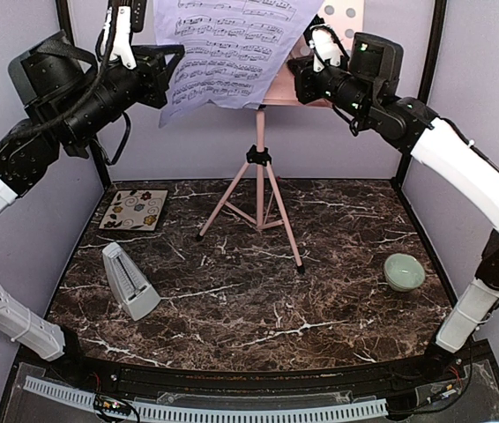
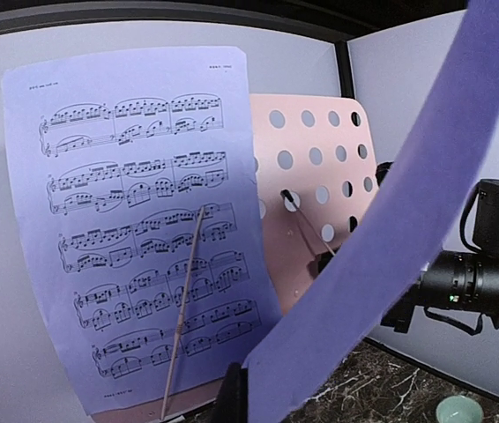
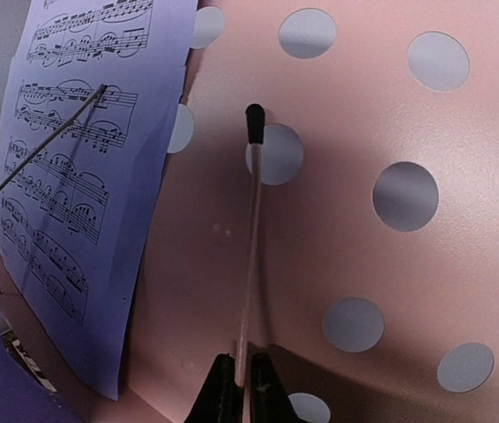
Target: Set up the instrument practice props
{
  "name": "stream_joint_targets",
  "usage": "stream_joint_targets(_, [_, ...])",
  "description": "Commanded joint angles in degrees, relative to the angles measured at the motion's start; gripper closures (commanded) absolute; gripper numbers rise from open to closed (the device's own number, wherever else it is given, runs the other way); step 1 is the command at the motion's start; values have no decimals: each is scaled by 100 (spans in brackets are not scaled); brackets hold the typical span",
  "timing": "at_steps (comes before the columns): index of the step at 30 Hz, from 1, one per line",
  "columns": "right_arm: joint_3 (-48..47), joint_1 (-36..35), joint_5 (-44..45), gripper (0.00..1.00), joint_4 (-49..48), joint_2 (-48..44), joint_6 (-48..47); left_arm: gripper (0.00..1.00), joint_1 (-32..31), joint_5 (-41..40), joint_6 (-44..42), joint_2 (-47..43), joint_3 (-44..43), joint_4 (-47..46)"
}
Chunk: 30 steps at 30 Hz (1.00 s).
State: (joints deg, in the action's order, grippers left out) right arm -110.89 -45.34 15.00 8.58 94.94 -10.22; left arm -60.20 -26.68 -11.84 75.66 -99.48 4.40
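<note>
Now L jaws hold 2nd sheet, R jaws pinch stand wire.

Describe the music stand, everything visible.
The stand is pink painted metal, upright at the back of the marble table on three splayed legs joined by a black collar. Its desk is perforated with round holes. One page rests on the desk's left half behind a thin wire arm. On the bare right half a second wire arm, black-tipped, is pinched at its base by the right gripper. A second page, in the left gripper, hangs in front.
</note>
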Motion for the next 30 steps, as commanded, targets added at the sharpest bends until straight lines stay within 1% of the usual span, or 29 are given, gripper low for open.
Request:
stream_joint_targets(1, [52, -68, 222, 99, -489, -94, -91, 100, 270, -35, 67, 91, -439, -159])
stream_joint_targets(7, [393, -70, 52, 100, -968, -252, -66, 100, 828, 293, 779, 422, -1014, 209])
stream_joint_targets(13, [605, -70, -85, 100, -1280, -307, -21, 100, 1163, 588, 1394, 473, -1127, 163])
stream_joint_targets(16, [901, -65, -199, 100, -1597, -319, -51, 100, 1249, 679, 1528, 511, -1210, 155])
stream_joint_targets(18, [1152, -60, -327, 100, -1882, -552, -101, 100, 1278, 757, 1596, 560, -1305, 177])
stream_joint_targets(21, [1384, -49, -508, 100, -2183, -639, -213, 100, 1307, 994, 1659, 641, -1396, 151])
stream_joint_targets(25, [1422, -31, -702, 100, -2328, -616, -365, 100, 1331, 1489, 1728, 855, -1593, 72])
stream_joint_targets(30, [1388, -9, -785, 100, -2381, -575, -467, 100, 1344, 1628, 1811, 1299, -2120, 161])
